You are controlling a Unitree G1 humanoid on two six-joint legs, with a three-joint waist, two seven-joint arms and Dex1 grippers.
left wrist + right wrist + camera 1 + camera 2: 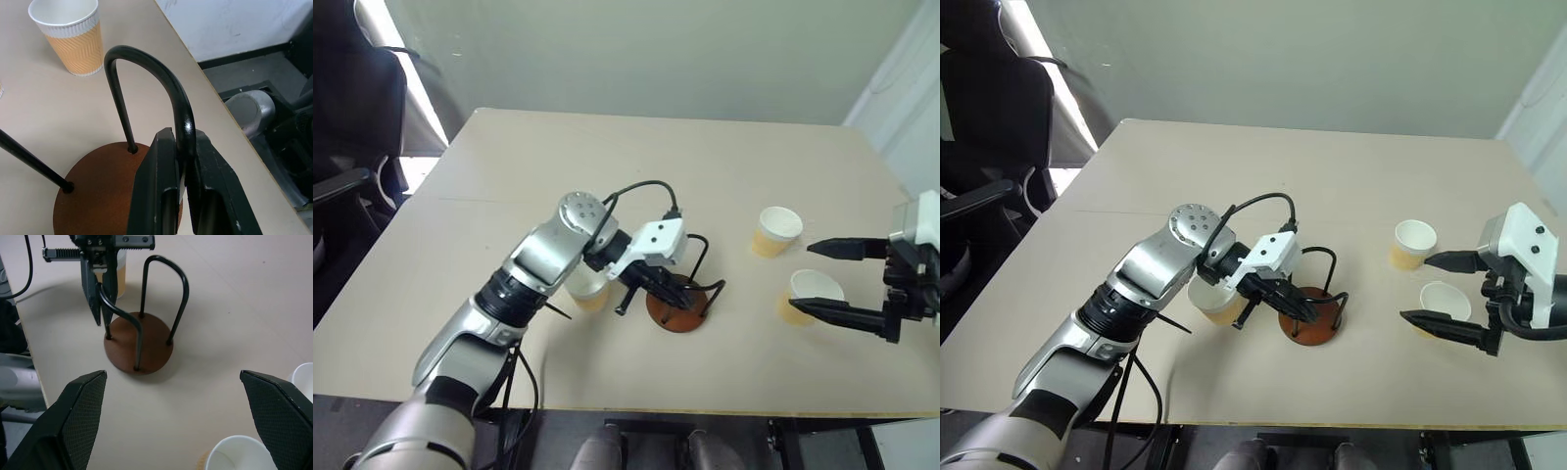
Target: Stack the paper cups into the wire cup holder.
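The left gripper has its two black fingers clenched on one of the black wire loops of the wire cup holder, pinching it partway down the bend. The right gripper hangs with its fingers spread wide and nothing between them, just above the nearer of the two paper cups on its side of the table.

The holder stands upright near the front edge of the table, its round reddish-brown base flat on the surface and empty. One paper cup sits just beside the left wrist, between the arm and the holder. A second cup stands well to the right, and a third is nearer the front, beneath the open right fingers.

The risk, as I see it, is the light holder tipping or skidding if the left arm pulls on that loop, since only the base's weight keeps it down. The left forearm could also knock over the cup next to it. The cups look thin and tapered, tan outside with white rolled rims, so a hard squeeze could crush one.
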